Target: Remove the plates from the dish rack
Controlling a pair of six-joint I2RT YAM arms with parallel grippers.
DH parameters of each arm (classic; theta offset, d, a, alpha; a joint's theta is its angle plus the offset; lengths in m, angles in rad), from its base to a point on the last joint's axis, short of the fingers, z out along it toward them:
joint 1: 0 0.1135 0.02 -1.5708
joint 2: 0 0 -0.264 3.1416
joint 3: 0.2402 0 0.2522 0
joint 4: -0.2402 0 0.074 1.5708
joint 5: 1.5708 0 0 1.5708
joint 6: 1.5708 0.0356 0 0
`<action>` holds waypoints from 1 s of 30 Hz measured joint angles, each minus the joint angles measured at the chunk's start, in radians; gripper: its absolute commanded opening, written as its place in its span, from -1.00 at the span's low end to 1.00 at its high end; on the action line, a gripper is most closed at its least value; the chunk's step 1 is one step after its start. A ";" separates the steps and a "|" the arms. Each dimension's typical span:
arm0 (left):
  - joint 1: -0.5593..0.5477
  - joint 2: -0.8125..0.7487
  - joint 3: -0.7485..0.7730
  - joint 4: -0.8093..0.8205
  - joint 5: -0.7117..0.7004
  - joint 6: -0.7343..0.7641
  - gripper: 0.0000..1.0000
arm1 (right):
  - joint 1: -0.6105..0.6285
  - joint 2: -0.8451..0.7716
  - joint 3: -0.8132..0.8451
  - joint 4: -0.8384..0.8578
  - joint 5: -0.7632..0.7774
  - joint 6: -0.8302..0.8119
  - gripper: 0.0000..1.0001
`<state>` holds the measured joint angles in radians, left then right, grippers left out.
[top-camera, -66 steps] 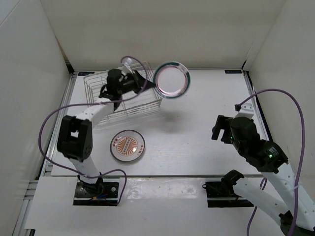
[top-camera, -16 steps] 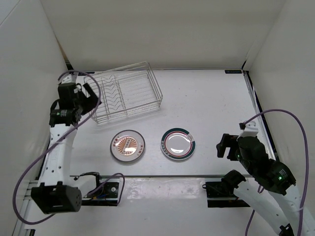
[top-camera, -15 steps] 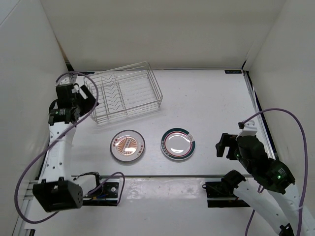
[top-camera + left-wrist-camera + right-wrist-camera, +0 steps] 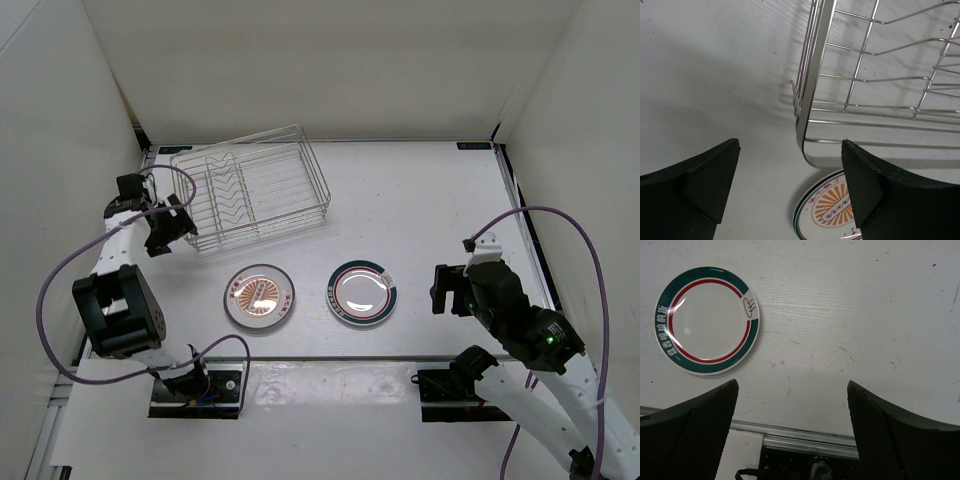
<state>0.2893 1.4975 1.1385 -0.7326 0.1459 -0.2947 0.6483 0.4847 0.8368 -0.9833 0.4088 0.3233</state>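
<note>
The dish rack (image 4: pixel 250 192), a silver wire basket, stands at the back left with no plates in it. Two plates lie flat on the table in front of it: one with an orange sunburst (image 4: pixel 259 296) and one with a green-and-red rim (image 4: pixel 362 292). My left gripper (image 4: pixel 170 230) is open just off the rack's left front corner (image 4: pixel 807 107), with the sunburst plate (image 4: pixel 832 210) showing below between its fingers. My right gripper (image 4: pixel 442 290) is open and empty, to the right of the green-rimmed plate (image 4: pixel 707 320).
White walls close in the table on the left, back and right. A metal rail (image 4: pixel 805 439) runs along the table's near edge, right under my right gripper. Purple cables loop from both arms.
The green-rimmed plate, earlier held up by my left gripper beside the rack, now lies on the table. My left arm has folded back toward its base. The right gripper shifted slightly toward the table's near edge.
</note>
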 measured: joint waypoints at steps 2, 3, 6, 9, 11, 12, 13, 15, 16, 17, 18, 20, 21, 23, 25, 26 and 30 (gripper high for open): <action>0.003 0.058 0.015 0.008 0.014 0.018 0.60 | 0.000 0.000 0.000 0.000 0.001 -0.007 0.81; 0.003 0.084 0.024 0.007 0.023 0.022 0.50 | 0.000 0.000 0.001 0.000 0.003 -0.011 0.81; 0.004 0.172 0.076 0.004 0.049 0.037 0.15 | 0.000 0.002 0.003 -0.001 0.007 -0.019 0.81; 0.008 0.237 0.130 0.000 0.061 0.039 -0.10 | 0.000 0.011 0.009 -0.001 0.011 -0.024 0.81; 0.013 0.264 0.159 -0.001 0.064 0.031 -0.16 | 0.000 0.023 0.013 0.000 0.014 -0.029 0.81; 0.016 0.273 0.170 0.000 0.066 0.025 -0.16 | 0.000 0.031 0.015 0.000 0.014 -0.031 0.81; 0.021 0.283 0.185 -0.004 0.070 0.018 -0.21 | 0.000 0.040 0.018 0.000 0.016 -0.035 0.81; 0.029 0.311 0.223 -0.010 0.077 0.005 -0.22 | 0.000 0.055 0.020 0.005 0.016 -0.039 0.81; 0.033 0.327 0.244 -0.015 0.079 -0.001 -0.22 | 0.000 0.063 0.020 0.009 0.016 -0.040 0.81; 0.037 0.349 0.270 -0.023 0.079 -0.003 -0.22 | 0.000 0.069 0.020 0.013 0.016 -0.040 0.81; 0.042 0.375 0.309 -0.039 0.080 -0.003 -0.22 | 0.000 0.074 0.021 0.015 0.015 -0.041 0.81; 0.047 0.432 0.384 -0.059 0.080 -0.005 -0.22 | 0.000 0.086 0.024 0.016 0.015 -0.043 0.81; 0.050 0.464 0.430 -0.074 0.080 -0.005 -0.22 | 0.000 0.091 0.026 0.017 0.015 -0.043 0.81; 0.053 0.515 0.500 -0.088 0.081 -0.008 -0.19 | 0.000 0.102 0.032 0.018 0.014 -0.045 0.81; 0.056 0.552 0.550 -0.105 0.082 -0.014 0.09 | 0.000 0.116 0.042 0.019 0.014 -0.046 0.81; 0.057 0.566 0.567 -0.108 0.082 -0.019 0.20 | 0.000 0.123 0.046 0.020 0.014 -0.047 0.81; 0.063 0.623 0.616 -0.117 0.082 -0.040 1.00 | 0.000 0.156 0.059 0.023 0.014 -0.047 0.81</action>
<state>0.3527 2.1201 1.7542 -0.8501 0.2276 -0.3351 0.6479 0.6407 0.8959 -0.9604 0.4229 0.2764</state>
